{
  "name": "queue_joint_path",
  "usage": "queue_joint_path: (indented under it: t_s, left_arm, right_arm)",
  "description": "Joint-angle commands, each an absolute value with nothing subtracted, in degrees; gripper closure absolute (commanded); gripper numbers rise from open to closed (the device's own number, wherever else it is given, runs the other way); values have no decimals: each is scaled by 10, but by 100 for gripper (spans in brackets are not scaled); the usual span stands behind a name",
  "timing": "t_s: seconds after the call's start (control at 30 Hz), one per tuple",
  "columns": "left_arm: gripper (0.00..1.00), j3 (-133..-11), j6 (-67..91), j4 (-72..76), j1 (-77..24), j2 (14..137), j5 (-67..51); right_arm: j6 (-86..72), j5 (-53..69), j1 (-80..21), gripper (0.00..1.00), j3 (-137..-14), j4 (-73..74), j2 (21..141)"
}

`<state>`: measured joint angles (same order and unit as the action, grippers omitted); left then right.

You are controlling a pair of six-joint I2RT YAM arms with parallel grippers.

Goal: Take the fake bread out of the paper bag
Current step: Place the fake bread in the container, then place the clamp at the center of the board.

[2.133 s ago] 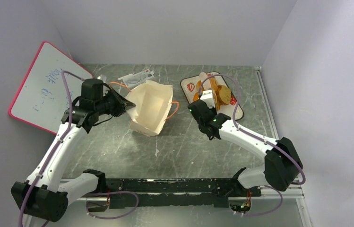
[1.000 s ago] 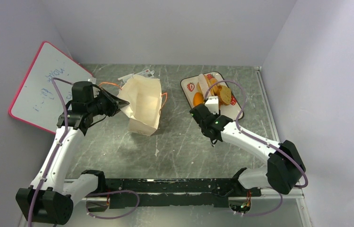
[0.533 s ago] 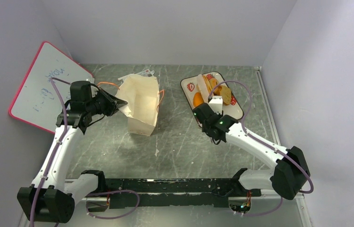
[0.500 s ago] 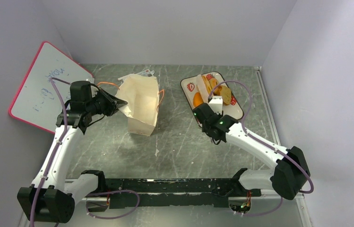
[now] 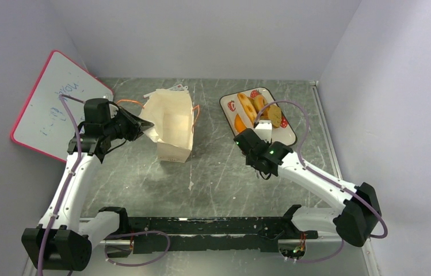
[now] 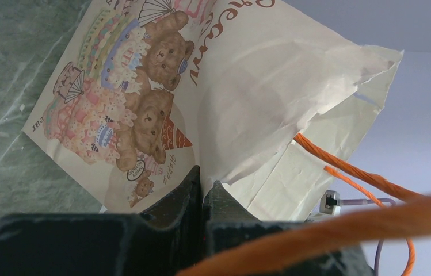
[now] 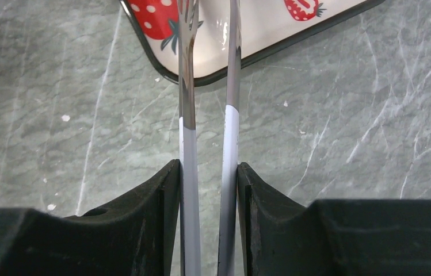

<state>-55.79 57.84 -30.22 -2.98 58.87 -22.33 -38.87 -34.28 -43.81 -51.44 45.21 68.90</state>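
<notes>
The beige paper bag (image 5: 174, 123) stands open near the back left, its bear picture in the left wrist view (image 6: 138, 109). No bread shows inside it from above. My left gripper (image 5: 142, 123) is shut on the bag's left rim (image 6: 202, 185); an orange cord handle (image 6: 362, 175) hangs across that view. Several golden and orange fake bread pieces (image 5: 259, 109) lie on the strawberry tray (image 5: 289, 137). My right gripper (image 5: 262, 137) is shut on metal tongs (image 7: 185, 115), whose tips reach over the tray's edge (image 7: 270, 43) and hold nothing.
A pink-framed whiteboard (image 5: 52, 103) leans on the left wall. A white tag card and clear wrapper (image 5: 170, 89) lie behind the bag. Grey walls close in the back and right. The arm bases sit on a black rail (image 5: 213, 227) at the near edge.
My left gripper pulled the bag's rim to the left, and the bag shifted left and stands more upright. My right gripper drew the tongs back off the tray, uncovering the bread.
</notes>
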Motion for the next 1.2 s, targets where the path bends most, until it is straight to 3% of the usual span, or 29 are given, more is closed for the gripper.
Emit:
queue_joint_path:
  t_s: [0.0, 0.4, 0.77, 1.17]
  left_arm:
    - [93, -566, 574, -307, -19, 578, -228]
    - [93, -578, 558, -328, 7, 567, -223]
    - [93, -554, 555, -303, 35, 580, -284]
    - [93, -472, 653, -131, 57, 599, -415]
  right_arm:
    - [-433, -369, -469, 60, -555, 495, 669]
    - [-526, -421, -608, 61, -665, 588, 694]
    - [-405, -377, -606, 64, -604, 320, 765]
    - [-340, -298, -491, 65, -559, 77, 914]
